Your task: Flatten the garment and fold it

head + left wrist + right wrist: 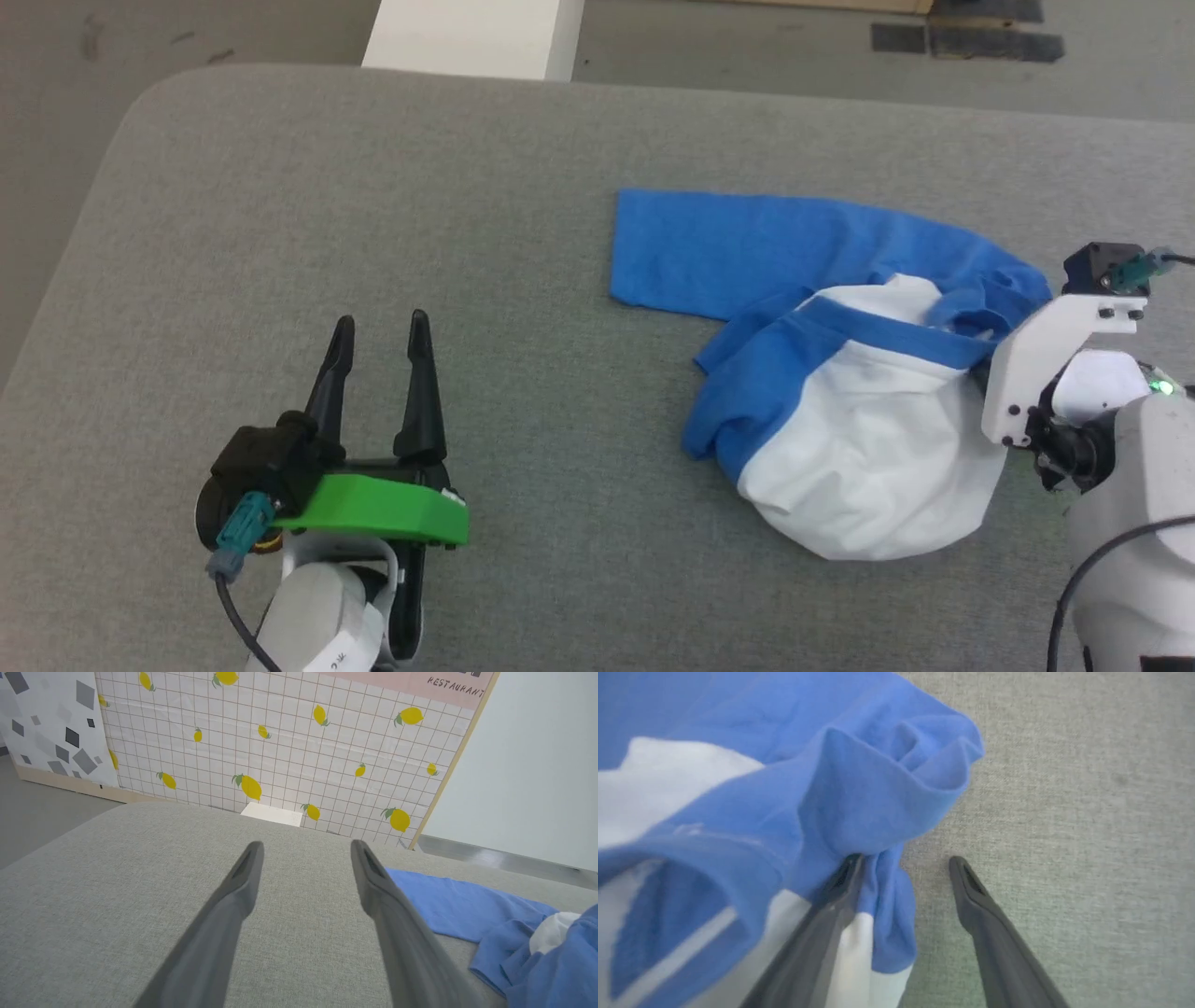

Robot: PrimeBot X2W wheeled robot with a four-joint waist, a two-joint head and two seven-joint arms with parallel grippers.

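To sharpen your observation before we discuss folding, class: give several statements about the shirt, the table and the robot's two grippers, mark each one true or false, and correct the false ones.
1. The garment lies crumpled on the grey table. True.
2. The left gripper is shut on the garment. False: it is open over bare table, apart from the garment.
3. The right gripper is open at the garment's edge, with blue cloth between its jaws. True.
4. Both sleeves are tucked under the white body. False: one blue sleeve lies spread flat on the table.
5. A lemon-patterned wall stands beyond the table. True.
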